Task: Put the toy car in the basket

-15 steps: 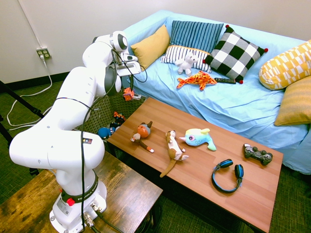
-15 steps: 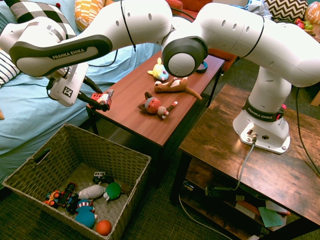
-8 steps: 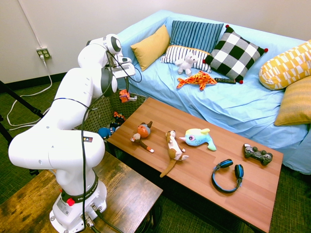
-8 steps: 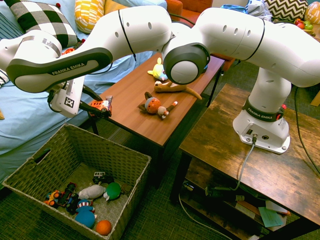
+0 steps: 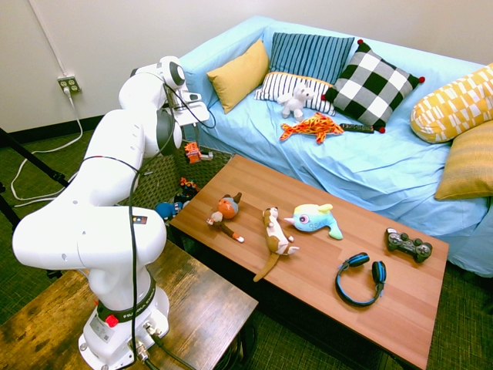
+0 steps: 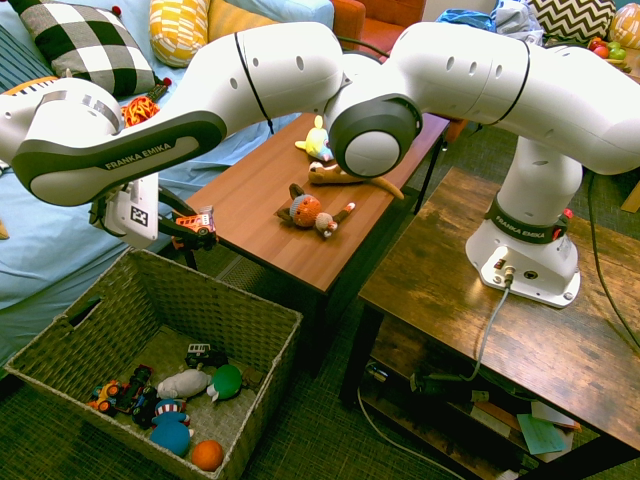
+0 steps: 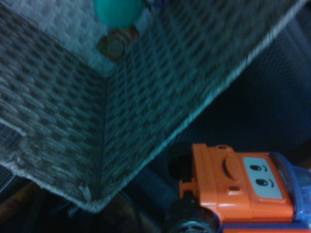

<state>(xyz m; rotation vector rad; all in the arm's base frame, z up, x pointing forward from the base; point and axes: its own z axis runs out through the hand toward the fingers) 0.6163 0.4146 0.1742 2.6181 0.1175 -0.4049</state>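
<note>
One black two-finger gripper is clamped tight on the small boxy orange toy car. The car hangs in the air and touches nothing else. It is just above the top rim of the big grey-green woven basket, over the basket's corner at about 1 o'clock. In the wrist view the orange car shows a little face with two eyes, and the inside corner of the woven basket fills most of the picture.

In the first exterior view the car is a small orange spot under the white arm's hand, with the basket half hidden behind the arm.

Many small toys lie on the basket floor: a little black car, a green ball, a grey soft toy, a blue toy, an orange ball and more tiny cars.

At 3 o'clock from the gripper stands the long brown wooden table. On it sit an orange-brown plush animal with pointed ears, a brown and white plush dog and a blue and yellow plush fish. Black and blue headphones and a dark game controller lie at the table's far end.

Beyond the table, at 12 o'clock, is the light blue sofa with many cushions, a white plush bear and an orange plush tiger.
</note>
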